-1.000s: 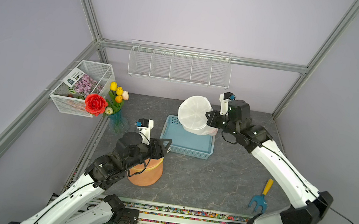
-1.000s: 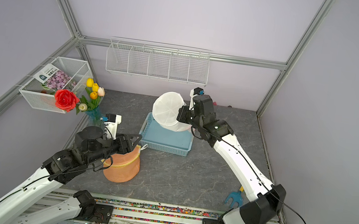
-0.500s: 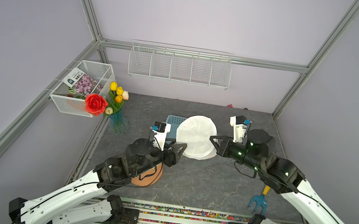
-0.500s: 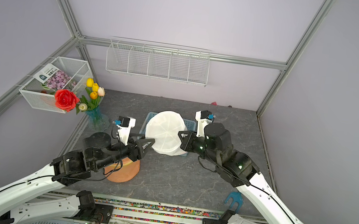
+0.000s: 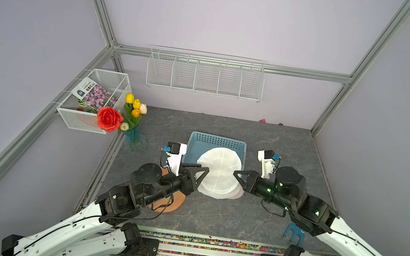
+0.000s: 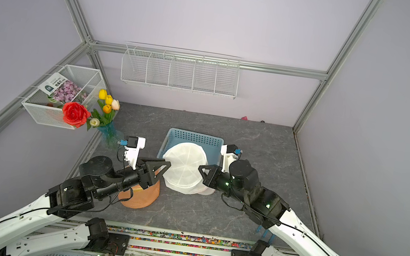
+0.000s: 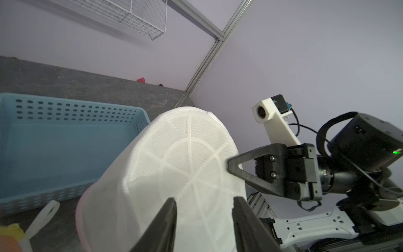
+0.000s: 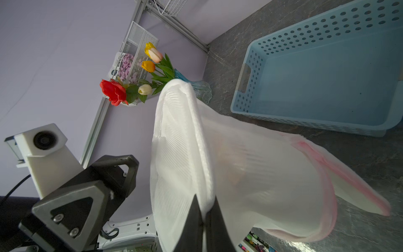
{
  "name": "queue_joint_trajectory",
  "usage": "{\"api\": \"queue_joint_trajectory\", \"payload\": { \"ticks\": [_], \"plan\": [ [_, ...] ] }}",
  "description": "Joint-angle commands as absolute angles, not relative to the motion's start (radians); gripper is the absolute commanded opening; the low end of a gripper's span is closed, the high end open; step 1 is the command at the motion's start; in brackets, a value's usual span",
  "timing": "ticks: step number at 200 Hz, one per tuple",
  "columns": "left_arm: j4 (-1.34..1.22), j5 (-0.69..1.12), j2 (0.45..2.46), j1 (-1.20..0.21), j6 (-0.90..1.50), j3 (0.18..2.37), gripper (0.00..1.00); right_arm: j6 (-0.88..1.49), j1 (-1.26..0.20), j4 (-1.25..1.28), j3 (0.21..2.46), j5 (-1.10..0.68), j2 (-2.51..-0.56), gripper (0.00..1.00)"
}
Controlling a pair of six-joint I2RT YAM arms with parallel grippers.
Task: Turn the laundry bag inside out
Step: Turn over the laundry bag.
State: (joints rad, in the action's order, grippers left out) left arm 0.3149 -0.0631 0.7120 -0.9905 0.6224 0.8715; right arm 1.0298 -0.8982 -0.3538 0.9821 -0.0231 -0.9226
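Observation:
The laundry bag (image 5: 217, 173) (image 6: 184, 168) is white mesh with a round ribbed end panel and a pink-trimmed mouth (image 8: 316, 157). It hangs in the air over the front edge of the blue basket, round panel facing up. My right gripper (image 5: 237, 173) (image 6: 202, 168) (image 8: 205, 198) is shut on the seam at the panel's right edge. At the panel's left edge, my left gripper (image 5: 204, 172) (image 6: 166, 167) (image 7: 204, 199) is open. In the left wrist view the bag (image 7: 185, 165) lies just beyond the spread fingertips.
A blue perforated basket (image 5: 216, 142) stands behind the bag. An orange pot (image 5: 173, 203) sits under my left arm. A vase of tulips (image 5: 134, 134) is at the left and a blue garden fork (image 5: 294, 231) at the front right. Wire baskets hang on the walls.
My right arm has carried the bag forward and lower, from above the basket's back to its front edge. My left gripper has risen from the orange pot to the bag's left edge.

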Motion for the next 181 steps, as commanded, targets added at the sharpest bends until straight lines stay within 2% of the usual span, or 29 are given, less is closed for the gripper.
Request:
{"api": "queue_joint_trajectory", "payload": {
  "ticks": [1, 24, 53, 86, 101, 135, 141, 165, 181],
  "plan": [
    [0.537, -0.171, 0.672, -0.996, 0.678, 0.906, 0.54, 1.061, -0.904, -0.263, 0.964, -0.01, -0.885, 0.0],
    [0.56, -0.215, 0.582, -0.996, 0.683, 0.868, 0.64, 1.056, -0.904, -0.255, 0.948, -0.011, -0.872, 0.0],
    [0.422, -0.121, 0.589, -0.996, 0.702, 0.776, 0.65, 1.045, -0.905, -0.2, 0.918, -0.054, -0.89, 0.0],
    [0.344, -0.057, 0.666, -0.996, 0.7, 0.781, 0.63, 1.045, -0.905, -0.129, 0.874, -0.114, -0.918, 0.0],
    [0.324, -0.04, 0.688, -0.995, 0.699, 0.776, 0.53, 1.065, -0.904, -0.092, 0.843, -0.122, -0.921, 0.0],
    [0.39, -0.038, 0.712, -0.996, 0.72, 0.811, 0.01, 1.075, -0.876, -0.04, 0.777, -0.153, -0.93, 0.0],
    [0.409, -0.043, 0.712, -0.996, 0.727, 0.823, 0.0, 1.062, -0.866, -0.055, 0.776, -0.163, -0.935, 0.0],
    [0.57, -0.08, 0.784, -0.996, 0.795, 0.934, 0.0, 0.937, -0.851, -0.189, 0.797, -0.142, -0.943, 0.39],
    [0.686, -0.097, 0.851, -0.996, 0.836, 1.027, 0.0, 0.766, -0.863, -0.31, 0.837, -0.081, -0.931, 0.49]
  ]
}}
